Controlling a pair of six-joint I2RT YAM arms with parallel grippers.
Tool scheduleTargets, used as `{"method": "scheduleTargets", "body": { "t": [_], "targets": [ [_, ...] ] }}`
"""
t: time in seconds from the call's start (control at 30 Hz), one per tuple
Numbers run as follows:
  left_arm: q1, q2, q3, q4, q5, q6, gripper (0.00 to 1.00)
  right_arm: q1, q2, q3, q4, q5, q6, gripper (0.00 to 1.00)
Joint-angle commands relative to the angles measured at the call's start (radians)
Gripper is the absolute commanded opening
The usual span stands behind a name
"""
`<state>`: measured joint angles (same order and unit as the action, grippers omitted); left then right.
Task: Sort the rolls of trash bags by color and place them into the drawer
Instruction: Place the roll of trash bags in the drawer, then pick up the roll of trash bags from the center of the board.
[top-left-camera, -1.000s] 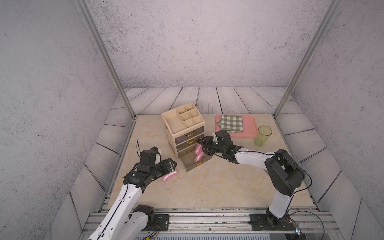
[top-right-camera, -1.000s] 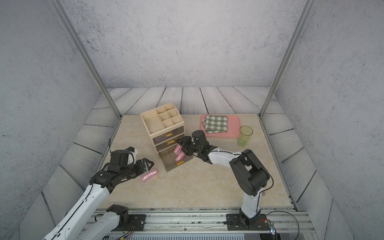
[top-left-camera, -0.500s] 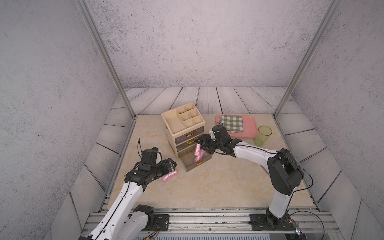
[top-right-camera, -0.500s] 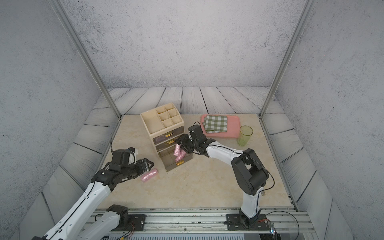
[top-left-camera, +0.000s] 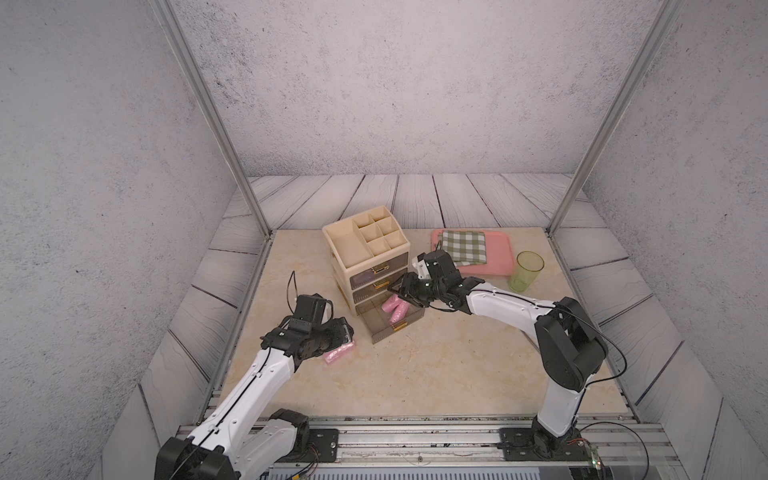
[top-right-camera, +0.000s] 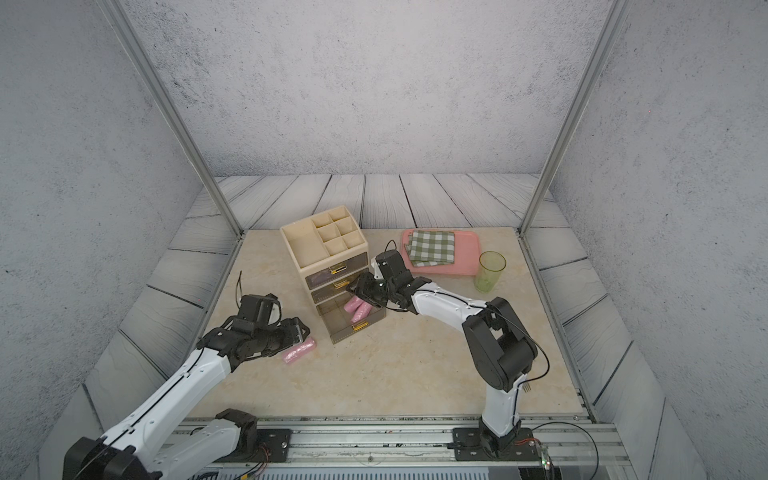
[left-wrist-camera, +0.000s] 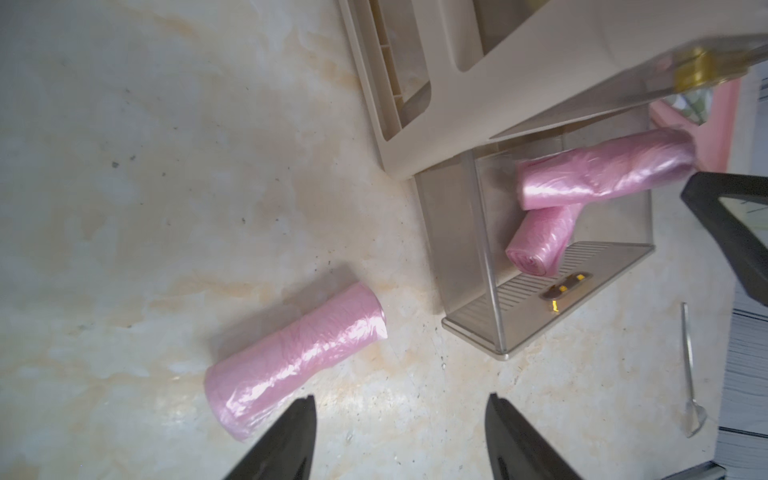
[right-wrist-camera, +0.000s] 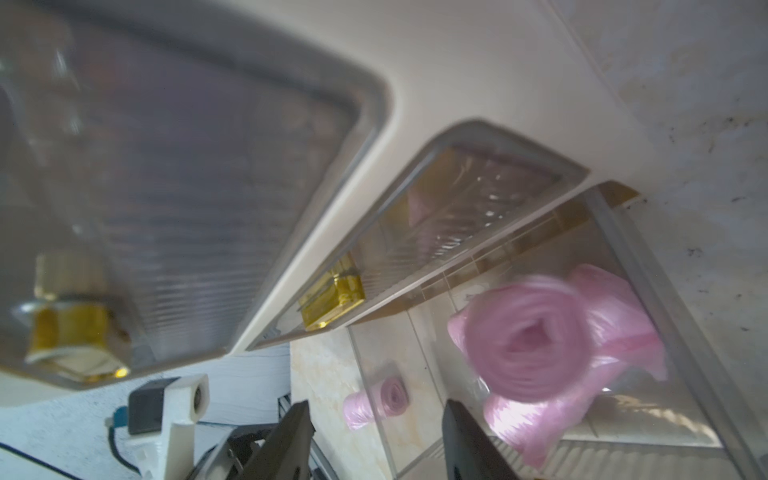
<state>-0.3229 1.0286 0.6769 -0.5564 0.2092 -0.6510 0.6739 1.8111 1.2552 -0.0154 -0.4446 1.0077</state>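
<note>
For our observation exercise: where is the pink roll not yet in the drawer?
In a top view the loose pink roll lies on the table on the robot's left, close by the left gripper, just outside the open bottom drawer.

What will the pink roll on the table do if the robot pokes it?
The pink roll lies on its side, a round cylinder, so it will probably roll away. Its shiny, crinkly plastic looks soft and maybe slippery.

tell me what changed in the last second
The right gripper edged toward the cabinet and a pink roll shifted in the open drawer. The left gripper stays open over the roll on the table; nothing else moved.
</note>
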Motion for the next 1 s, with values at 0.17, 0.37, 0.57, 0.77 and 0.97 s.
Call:
{"method": "scheduleTargets", "body": {
  "t": [0.17, 0.37, 0.57, 0.77, 0.97],
  "targets": [
    [-0.071, 0.074, 0.072, -0.053, -0.194, 0.033, 0.69, 0.003, -0.173, 0.065, -0.3, 0.113, -0.322, 0.51],
    [-0.073, 0.044, 0.061, -0.119, -0.266, 0.044, 0.71, -0.009, -0.235, -0.016, -0.251, 0.066, -0.321, 0.52],
    [-0.073, 0.116, 0.038, -0.082, -0.316, 0.046, 0.73, -0.018, -0.282, -0.089, -0.175, -0.036, -0.284, 0.53],
    [-0.076, 0.211, 0.018, 0.012, -0.284, 0.08, 0.75, -0.03, -0.347, -0.146, -0.18, -0.078, -0.284, 0.53],
    [-0.082, 0.273, 0.009, 0.041, -0.252, 0.091, 0.76, -0.058, -0.416, -0.191, -0.193, -0.09, -0.289, 0.54]
  ]
}}
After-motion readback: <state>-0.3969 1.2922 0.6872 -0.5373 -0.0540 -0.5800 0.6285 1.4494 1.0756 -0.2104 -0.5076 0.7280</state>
